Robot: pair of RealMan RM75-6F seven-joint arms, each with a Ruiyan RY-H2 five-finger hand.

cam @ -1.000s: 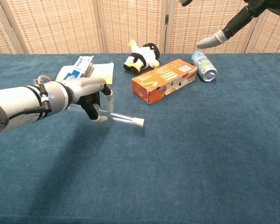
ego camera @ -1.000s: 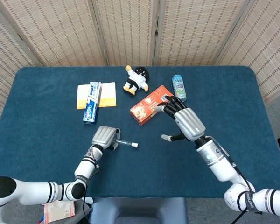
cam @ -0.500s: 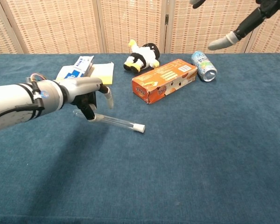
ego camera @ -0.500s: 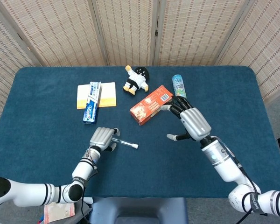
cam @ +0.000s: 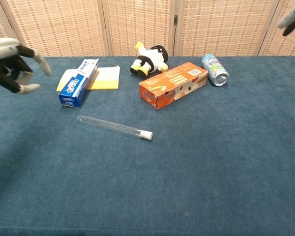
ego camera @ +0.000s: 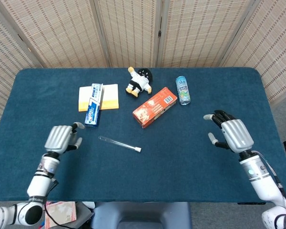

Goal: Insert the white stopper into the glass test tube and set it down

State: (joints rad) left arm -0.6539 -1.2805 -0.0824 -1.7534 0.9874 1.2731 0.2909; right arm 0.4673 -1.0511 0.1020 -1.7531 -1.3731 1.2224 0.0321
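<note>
Released a moment ago: glass test tube (ego camera: 117, 142) now lying free on the blue tabletop (ego camera: 181, 157), slightly toward the near edge from centre, where half a second earlier sat pinched under the left fingers. White stopper (cam: 146, 134) seated in the tube's open end, pointing toward the right edge; closed glass end toward the left edge. Judging from that, insertion done and set-down done, so the task looks finished, with only the arms' retreat under way.

Left hand (ego camera: 62, 138) pulled back toward the near-left corner, well apart from the tube, fingers loosely spread, holding nothing and touching nothing visible. In the chest view only part of it showing at the left border (cam: 12, 64), raised above the cloth.

Right hand (ego camera: 230, 134) likewise drawn away toward the right edge, off the orange box (ego camera: 154, 107) it hovered beside before, fingers apart, empty.

Nearby and untouched: blue toothpaste box (ego camera: 94, 110) on a yellow pad (ego camera: 109, 97), plush toy (ego camera: 139, 81) and drink can (ego camera: 182, 89) toward the far edge.
</note>
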